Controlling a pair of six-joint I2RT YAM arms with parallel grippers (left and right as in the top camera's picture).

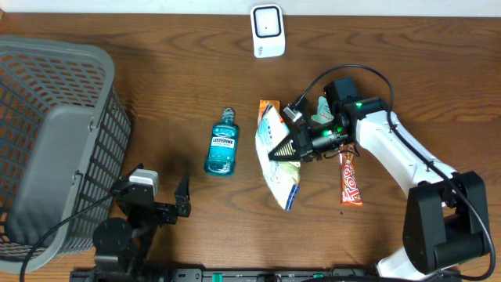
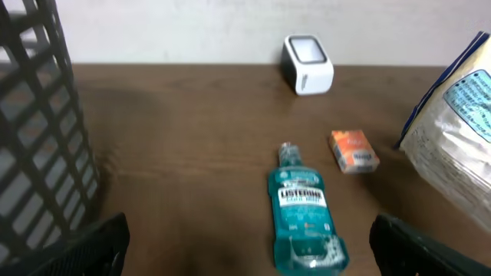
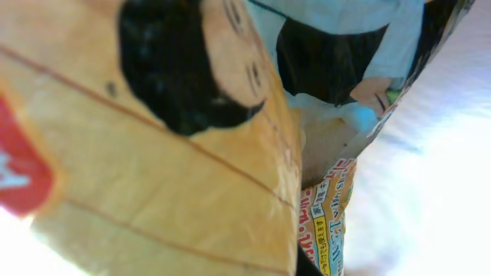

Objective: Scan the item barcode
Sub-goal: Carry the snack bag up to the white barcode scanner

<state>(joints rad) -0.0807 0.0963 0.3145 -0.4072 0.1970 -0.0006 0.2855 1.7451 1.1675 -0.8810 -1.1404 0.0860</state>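
The snack bag (image 1: 280,174) sits just right of the mouthwash bottle (image 1: 221,146) over the wooden counter (image 1: 156,94). It is long and crinkled, white with blue print and a blue edge. Close up, its wrapper shows tan, a black patch, pale blue and a red corner. The right gripper (image 1: 275,153) has its jaws clamped on the bag's middle. The left gripper (image 1: 163,193), below and left of the bottle, has its jaws wide apart. The white scanner (image 1: 267,30) stands beyond the bottle, to its right.

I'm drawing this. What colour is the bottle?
The bottle is teal blue; best in left wrist view.
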